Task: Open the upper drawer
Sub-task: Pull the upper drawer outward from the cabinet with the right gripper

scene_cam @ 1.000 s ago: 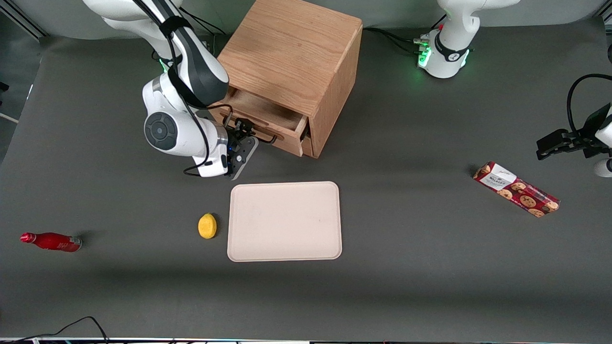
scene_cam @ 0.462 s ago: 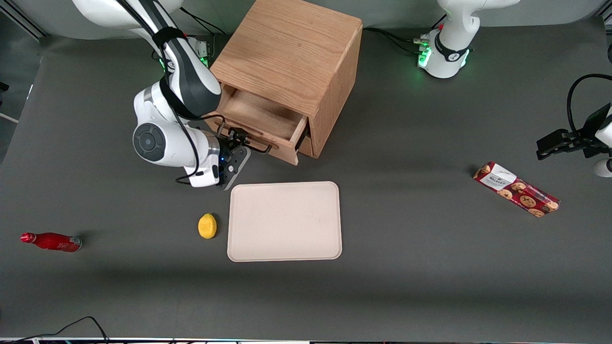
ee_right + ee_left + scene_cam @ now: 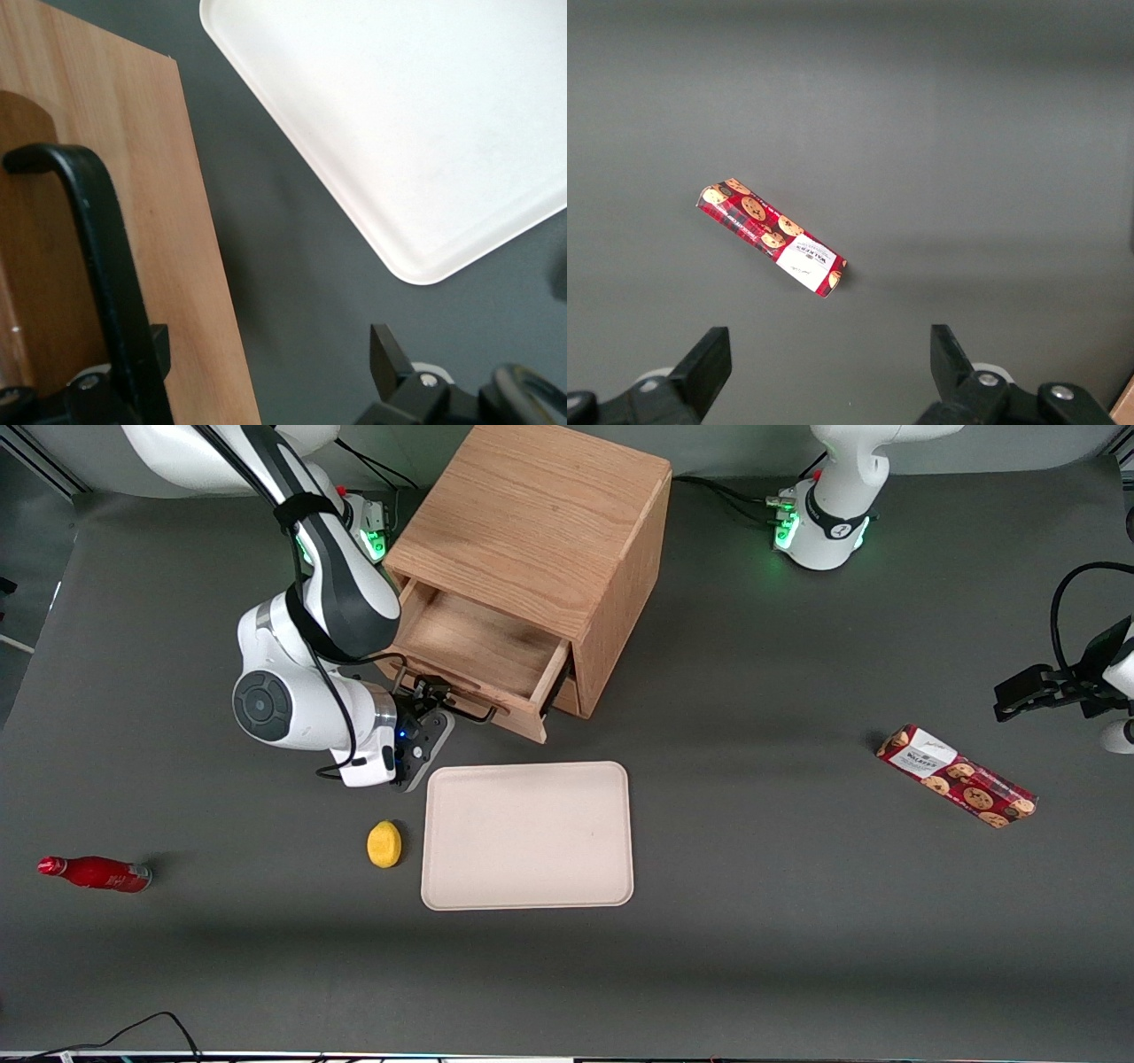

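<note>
In front of oak cabinet (image 3: pixel 532 531): light oak upper drawer (image 3: pixel 469 651) largely pulled out, gripper (image 3: pixel 431 701) at black wire handle (image 3: pixel 102 266), jaws open; little travel left

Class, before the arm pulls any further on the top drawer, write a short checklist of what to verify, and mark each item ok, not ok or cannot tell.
1. Tool at the black handle of the upper drawer: ok.
2. Tool's grip on the handle: not ok.
3. Drawer partly out, wooden tray showing: ok.
4. Drawer tray holds nothing visible: ok.
5. Cream tray lies nearer the front camera than the drawer front, apart from it: ok, but the gap looks small.
6. Lemon lies clear of the pull path: ok.
</note>
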You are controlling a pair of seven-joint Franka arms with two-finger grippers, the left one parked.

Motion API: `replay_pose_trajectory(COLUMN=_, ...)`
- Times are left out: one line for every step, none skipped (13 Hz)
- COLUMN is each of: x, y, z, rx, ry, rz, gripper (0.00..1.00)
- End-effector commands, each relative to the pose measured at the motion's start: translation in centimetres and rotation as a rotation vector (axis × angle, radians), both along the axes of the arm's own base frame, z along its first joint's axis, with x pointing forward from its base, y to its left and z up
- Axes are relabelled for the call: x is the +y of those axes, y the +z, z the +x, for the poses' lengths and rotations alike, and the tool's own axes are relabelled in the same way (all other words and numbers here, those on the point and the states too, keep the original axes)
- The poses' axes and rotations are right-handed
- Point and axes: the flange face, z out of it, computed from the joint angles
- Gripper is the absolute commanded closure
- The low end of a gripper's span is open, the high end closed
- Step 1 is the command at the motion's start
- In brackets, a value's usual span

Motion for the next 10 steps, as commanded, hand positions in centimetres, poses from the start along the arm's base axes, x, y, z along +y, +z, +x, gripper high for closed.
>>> replay_pose_trajectory(x=-0.9, y=-0.1, z=1.8, rx=-0.019, ry=0.015, rz=0.002, gripper=0.0)
replay_pose_trajectory(x=-1.1, y=-0.2, z=2.0, rx=-0.02, ry=0.015, rz=0.001, gripper=0.0)
replay_pose_trajectory(x=-1.1, y=0.0, z=2.2, rx=-0.026, ry=0.02, rz=0.004, gripper=0.0)
replay_pose_trajectory(x=-1.3, y=0.0, z=2.3, rx=-0.03, ry=0.025, rz=0.008, gripper=0.0)
replay_pose_trajectory(x=-1.9, y=0.2, z=2.7, rx=-0.036, ry=0.022, rz=0.011, gripper=0.0)
replay_pose_trajectory(x=-1.9, y=0.3, z=2.9, rx=-0.041, ry=0.029, rz=0.015, gripper=0.0)
replay_pose_trajectory(x=-2.5, y=0.4, z=3.2, rx=-0.044, ry=0.024, rz=0.017, gripper=0.0)
replay_pose_trajectory(x=-2.6, y=0.2, z=3.3, rx=-0.043, ry=0.026, rz=0.018, gripper=0.0)
replay_pose_trajectory(x=-2.8, y=0.2, z=3.6, rx=-0.047, ry=0.024, rz=0.018, gripper=0.0)
replay_pose_trajectory(x=-3.0, y=0.0, z=3.8, rx=-0.044, ry=0.022, rz=0.017, gripper=0.0)
